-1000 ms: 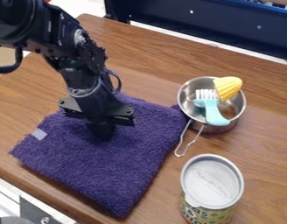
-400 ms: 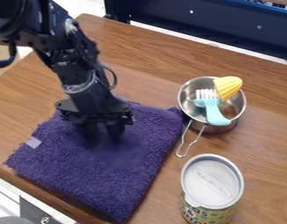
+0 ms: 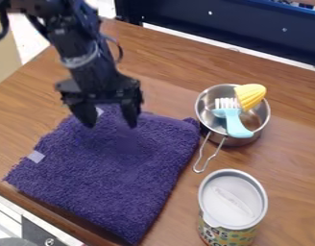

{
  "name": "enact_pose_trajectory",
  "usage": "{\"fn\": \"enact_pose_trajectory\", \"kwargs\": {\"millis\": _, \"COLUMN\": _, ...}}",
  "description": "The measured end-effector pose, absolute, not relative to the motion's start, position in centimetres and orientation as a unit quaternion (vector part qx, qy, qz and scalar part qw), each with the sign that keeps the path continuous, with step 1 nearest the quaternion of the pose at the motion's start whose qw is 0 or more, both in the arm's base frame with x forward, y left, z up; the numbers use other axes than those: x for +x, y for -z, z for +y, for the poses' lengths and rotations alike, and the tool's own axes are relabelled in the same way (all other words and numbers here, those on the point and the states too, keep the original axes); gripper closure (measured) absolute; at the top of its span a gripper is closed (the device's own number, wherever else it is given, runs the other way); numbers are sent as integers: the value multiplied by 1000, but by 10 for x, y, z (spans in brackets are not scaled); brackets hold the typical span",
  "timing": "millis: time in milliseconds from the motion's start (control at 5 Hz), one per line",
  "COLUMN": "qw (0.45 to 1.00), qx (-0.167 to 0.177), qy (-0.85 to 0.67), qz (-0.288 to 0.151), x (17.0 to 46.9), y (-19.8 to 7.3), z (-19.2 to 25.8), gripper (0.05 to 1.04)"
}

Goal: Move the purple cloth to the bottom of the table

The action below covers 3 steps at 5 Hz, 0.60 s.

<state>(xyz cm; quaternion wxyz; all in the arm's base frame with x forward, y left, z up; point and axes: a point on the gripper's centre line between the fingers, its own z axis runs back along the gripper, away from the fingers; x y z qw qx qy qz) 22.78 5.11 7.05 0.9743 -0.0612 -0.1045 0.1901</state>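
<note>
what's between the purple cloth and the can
In the camera view, a strip of bare wooden table lies between the purple cloth and the can; the wire handle of the metal pot reaches into its upper end.

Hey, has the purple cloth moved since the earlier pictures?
Yes, slightly. Since the first picture, the purple cloth has shifted toward the lower left edge of the table, and its left corner now sits closer to that edge.

Can see purple cloth spread flat along lower-left edge of the worktop; above it, black gripper with fingers apart. Nearer to right edge, metal pan holding blue-white utensil and yellow corn-like piece; near pan, upright tin.
</note>
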Motion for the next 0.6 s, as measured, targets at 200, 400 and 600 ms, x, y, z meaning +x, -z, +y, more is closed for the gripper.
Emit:
{"fn": "enact_pose_trajectory", "kwargs": {"millis": 200, "qw": 972, "qx": -77, "qy": -181, "qz": -125, "x": 243, "y": -90, "z": 57, "gripper": 85}}
{"fn": "enact_pose_trajectory", "kwargs": {"millis": 400, "qw": 973, "qx": -44, "qy": -187, "qz": -130, "x": 256, "y": -86, "z": 73, "gripper": 85}}
{"fn": "enact_pose_trajectory", "kwargs": {"millis": 600, "qw": 969, "qx": -31, "qy": -185, "qz": -162, "x": 276, "y": -77, "z": 92, "gripper": 85}}
